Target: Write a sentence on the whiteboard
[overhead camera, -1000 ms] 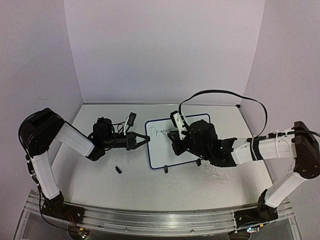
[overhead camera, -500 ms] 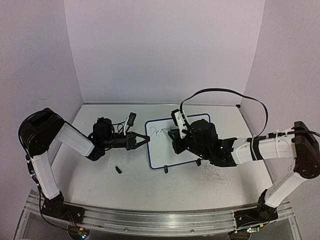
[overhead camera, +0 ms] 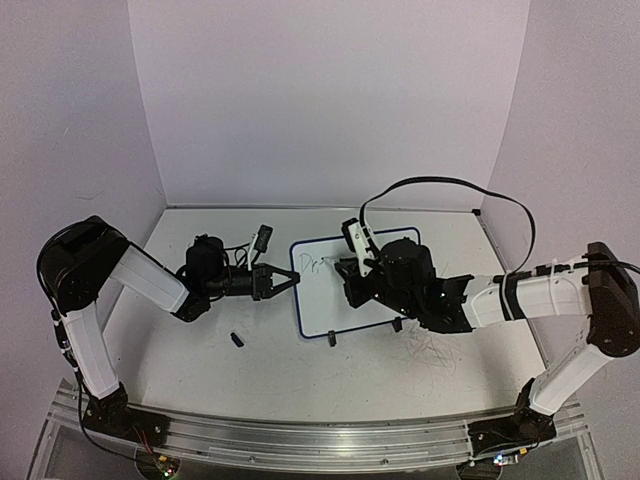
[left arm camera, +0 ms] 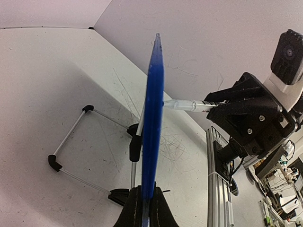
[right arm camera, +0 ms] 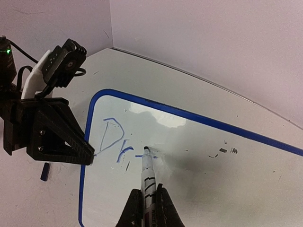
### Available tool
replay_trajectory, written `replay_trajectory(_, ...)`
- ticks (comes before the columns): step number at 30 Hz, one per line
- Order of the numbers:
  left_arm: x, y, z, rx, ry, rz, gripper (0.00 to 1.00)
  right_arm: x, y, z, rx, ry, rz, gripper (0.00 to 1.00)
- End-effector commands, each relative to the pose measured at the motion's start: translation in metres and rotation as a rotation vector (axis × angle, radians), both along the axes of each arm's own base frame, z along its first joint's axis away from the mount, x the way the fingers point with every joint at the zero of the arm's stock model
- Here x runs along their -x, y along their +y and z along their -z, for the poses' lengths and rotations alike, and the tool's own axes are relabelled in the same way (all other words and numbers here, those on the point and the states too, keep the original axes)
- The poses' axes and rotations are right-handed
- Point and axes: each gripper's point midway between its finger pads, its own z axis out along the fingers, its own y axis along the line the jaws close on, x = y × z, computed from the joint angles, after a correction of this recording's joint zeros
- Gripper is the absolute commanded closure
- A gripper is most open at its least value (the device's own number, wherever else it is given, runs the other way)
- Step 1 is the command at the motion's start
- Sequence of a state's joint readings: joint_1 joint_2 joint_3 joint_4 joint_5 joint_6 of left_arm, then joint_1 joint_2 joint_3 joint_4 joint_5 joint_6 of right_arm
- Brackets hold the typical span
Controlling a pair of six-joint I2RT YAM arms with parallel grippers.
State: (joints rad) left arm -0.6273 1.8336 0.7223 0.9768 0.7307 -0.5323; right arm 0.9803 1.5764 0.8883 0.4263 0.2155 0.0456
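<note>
The whiteboard [overhead camera: 325,295], white with a dark blue rim, stands tilted on the table. It shows edge-on in the left wrist view [left arm camera: 153,118] and face-on in the right wrist view [right arm camera: 199,161]. My left gripper [overhead camera: 290,281] is shut on the board's left rim [left arm camera: 147,208]. My right gripper [overhead camera: 352,270] is shut on a white marker [right arm camera: 149,177] whose tip touches the board. Of the sentence [right arm camera: 116,142], only blue "Dr" and a short stroke show, at the board's upper left [overhead camera: 313,265].
A small dark marker cap [overhead camera: 238,339] lies on the table in front of the left arm; it also shows in the right wrist view [right arm camera: 44,172]. Grey scribble marks [overhead camera: 432,350] cover the tabletop right of the board. The board's wire stand [left arm camera: 71,146] props it behind.
The right gripper and marker have shifted very slightly on the board. The left arm holds still.
</note>
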Motion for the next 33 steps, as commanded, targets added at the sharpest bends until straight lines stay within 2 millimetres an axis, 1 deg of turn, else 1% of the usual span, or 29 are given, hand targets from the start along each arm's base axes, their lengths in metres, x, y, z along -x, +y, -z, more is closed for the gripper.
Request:
replay_trajectory(1, 0.006, -0.003, -0.03, 0.062, -0.06, 0.037, 1.0, -0.005, 0.003, -0.001, -0.008, 0.0, 0.004, 1.0)
replay_trajectory(14, 0.007, -0.002, -0.03, 0.061, -0.063, 0.034, 1.0, 0.001, 0.001, 0.02, 0.02, 0.053, -0.01, 1.0)
replay_trajectory(21, 0.007, -0.002, -0.03, 0.061, -0.063, 0.034, 1.0, 0.005, -0.006, 0.031, 0.042, 0.079, 0.0, 1.0)
replay_trajectory(30, 0.007, -0.002, -0.03, 0.061, -0.061, 0.034, 1.0, 0.008, -0.011, 0.039, 0.059, 0.094, -0.002, 1.0)
replay_trajectory(33, 0.007, -0.001, -0.029, 0.06, -0.059, 0.031, 1.0, 0.008, -0.014, 0.039, 0.062, 0.091, 0.01, 1.0)
